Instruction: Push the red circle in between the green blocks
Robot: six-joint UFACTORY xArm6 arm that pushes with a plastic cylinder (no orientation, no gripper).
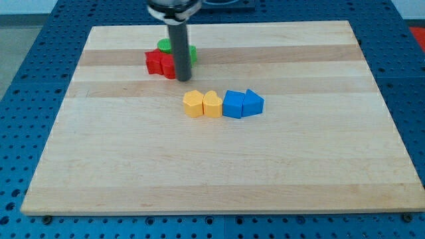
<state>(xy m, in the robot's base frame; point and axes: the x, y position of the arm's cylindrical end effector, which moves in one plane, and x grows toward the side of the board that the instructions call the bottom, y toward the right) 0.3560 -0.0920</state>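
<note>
In the one camera view, a wooden board (219, 172) lies on a blue perforated bench (26, 79). The dark rod comes down near the board's top edge, left of centre, and my tip (182, 79) rests on the wood at the bottom-right side of a tight cluster of red and green blocks. There is no claw to be apart or together here, only the bare rod.

Red pieces (159, 64) sit on the cluster's left; which is the red circle I cannot tell, since the rod covers part of them. A green block (164, 45) shows behind them, and a green sliver (192, 53) peeks out on the rod's right. They touch or nearly touch the red.

Nearer the board's middle, well apart from the cluster, stands a row: two yellow blocks (202, 104) and two blue blocks (243, 103), side by side.

The gap between the greens looks tight, so I judge short, gentle nudges toward the top edge would serve best, pushed through the red circle's centre, so neither green gets knocked away.
</note>
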